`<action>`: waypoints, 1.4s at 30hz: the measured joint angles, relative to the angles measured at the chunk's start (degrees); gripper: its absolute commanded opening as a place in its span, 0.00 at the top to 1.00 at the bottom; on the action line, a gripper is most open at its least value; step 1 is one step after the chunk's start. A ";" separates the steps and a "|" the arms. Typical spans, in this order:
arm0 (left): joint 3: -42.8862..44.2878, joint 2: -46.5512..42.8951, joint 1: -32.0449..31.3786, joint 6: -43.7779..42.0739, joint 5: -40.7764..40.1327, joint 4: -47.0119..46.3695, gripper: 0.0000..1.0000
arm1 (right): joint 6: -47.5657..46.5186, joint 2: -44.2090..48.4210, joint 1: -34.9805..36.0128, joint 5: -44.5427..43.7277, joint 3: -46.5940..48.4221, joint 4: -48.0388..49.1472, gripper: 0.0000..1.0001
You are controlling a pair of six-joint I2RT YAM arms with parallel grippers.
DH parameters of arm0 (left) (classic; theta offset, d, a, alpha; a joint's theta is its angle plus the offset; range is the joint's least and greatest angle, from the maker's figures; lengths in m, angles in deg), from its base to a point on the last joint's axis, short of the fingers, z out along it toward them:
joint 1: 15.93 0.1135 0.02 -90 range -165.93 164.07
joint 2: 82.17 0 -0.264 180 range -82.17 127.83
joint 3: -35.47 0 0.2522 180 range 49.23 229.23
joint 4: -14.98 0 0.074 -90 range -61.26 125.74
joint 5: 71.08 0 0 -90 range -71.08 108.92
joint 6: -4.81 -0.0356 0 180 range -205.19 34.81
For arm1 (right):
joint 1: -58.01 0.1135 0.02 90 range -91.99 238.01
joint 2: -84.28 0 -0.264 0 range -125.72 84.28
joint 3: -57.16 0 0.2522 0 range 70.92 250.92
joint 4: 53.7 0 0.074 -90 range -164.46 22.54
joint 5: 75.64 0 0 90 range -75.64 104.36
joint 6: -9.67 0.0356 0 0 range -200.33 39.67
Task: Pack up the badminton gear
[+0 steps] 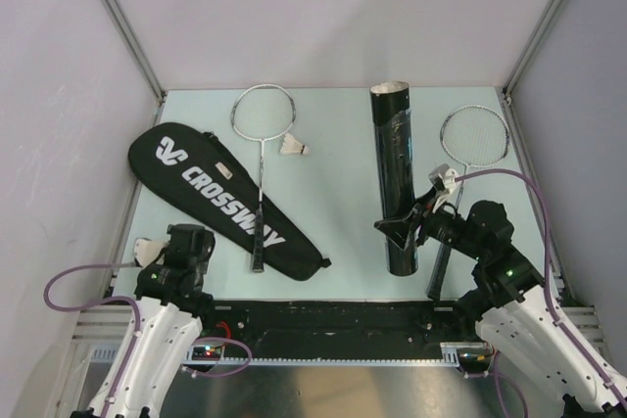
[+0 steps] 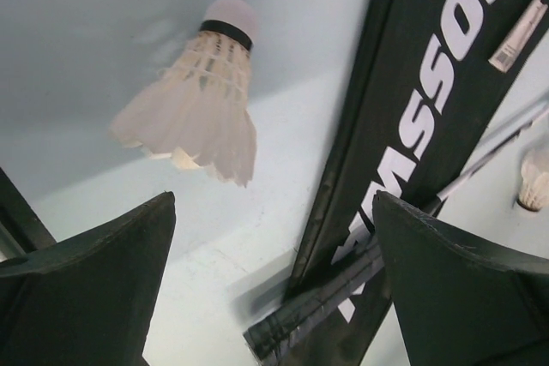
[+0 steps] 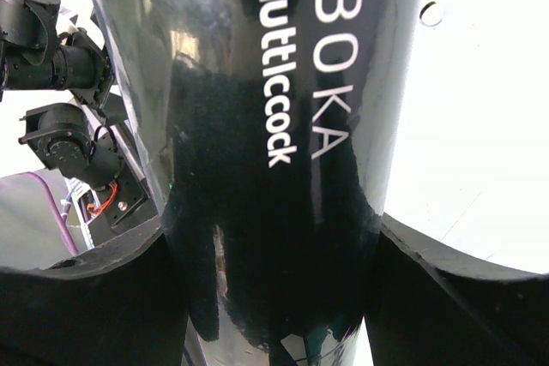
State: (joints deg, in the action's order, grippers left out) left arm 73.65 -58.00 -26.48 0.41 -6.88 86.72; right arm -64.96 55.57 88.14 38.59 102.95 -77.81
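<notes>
Long black tube (image 1: pixel 395 159) right of centre, open end far, clasped near its near end between fingers of right gripper (image 1: pixel 406 229), left gripper (image 2: pixel 274 289) spread wide, holding nothing, white shuttlecock (image 2: pixel 196 105) just ahead, racket bag (image 1: pixel 220 198) beside, one racket (image 1: pixel 263 154) across it.

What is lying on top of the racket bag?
One racket lies with its handle and lower shaft across the bag. Whatever is inside the bag is hidden.
</notes>
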 measured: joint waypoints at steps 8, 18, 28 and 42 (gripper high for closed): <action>-2.29 1.31 -0.04 5.46 -6.16 -0.35 0.15 | 0.44 -0.63 0.00 0.31 -0.20 1.92 0.65; -2.60 6.12 -0.04 7.13 -13.14 -6.32 0.44 | 0.74 -1.25 0.00 0.74 -0.22 2.73 0.65; -3.08 7.61 -0.07 7.41 -15.65 -9.14 0.95 | 1.11 -2.10 0.00 1.18 -0.22 4.74 0.66; 4.26 5.55 -0.04 -7.52 -15.74 -9.49 1.00 | 1.22 -4.94 0.00 0.98 -1.53 5.03 0.66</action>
State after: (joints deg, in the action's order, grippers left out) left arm 77.92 -52.45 -26.52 -7.11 -22.62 77.23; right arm -63.73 50.63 88.14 39.57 101.42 -72.79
